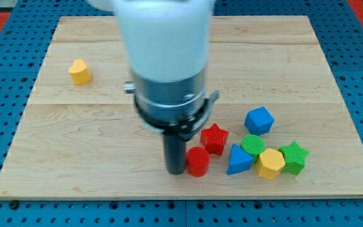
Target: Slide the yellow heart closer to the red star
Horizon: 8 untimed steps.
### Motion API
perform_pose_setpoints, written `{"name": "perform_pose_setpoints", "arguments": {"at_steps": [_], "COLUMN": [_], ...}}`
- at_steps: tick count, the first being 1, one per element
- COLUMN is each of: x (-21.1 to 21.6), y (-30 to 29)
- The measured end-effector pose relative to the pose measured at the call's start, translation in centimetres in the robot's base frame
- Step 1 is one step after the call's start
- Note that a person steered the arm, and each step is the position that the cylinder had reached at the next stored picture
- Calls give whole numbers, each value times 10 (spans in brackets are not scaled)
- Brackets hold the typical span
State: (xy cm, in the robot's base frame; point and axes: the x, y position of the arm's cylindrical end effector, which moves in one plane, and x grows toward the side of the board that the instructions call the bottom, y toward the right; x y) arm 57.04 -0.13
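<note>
Currently my tip, a bare rod grasping nothing, touches the red cylinder at lower centre. Route it beyond the yellow heart, upper left, then push toward the red star.

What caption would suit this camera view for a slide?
My tip rests beside the red cylinder and red star; the yellow heart sits far off at the view's left.

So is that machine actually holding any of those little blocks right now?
No, nothing is held. The arm ends in a plain rod with no fingers; my tip stands on the board just to the view's left of the red cylinder, apparently touching it.
</note>
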Motion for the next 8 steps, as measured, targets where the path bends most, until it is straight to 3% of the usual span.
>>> {"name": "perform_pose_setpoints", "arguments": {"at_steps": [1, 2, 3, 4, 5, 6, 7, 8], "x": [-1, -66, -167, -210, -215, -148, -162, -220], "y": [-9, -118, -217, -254, -173, -27, -21, -74]}}
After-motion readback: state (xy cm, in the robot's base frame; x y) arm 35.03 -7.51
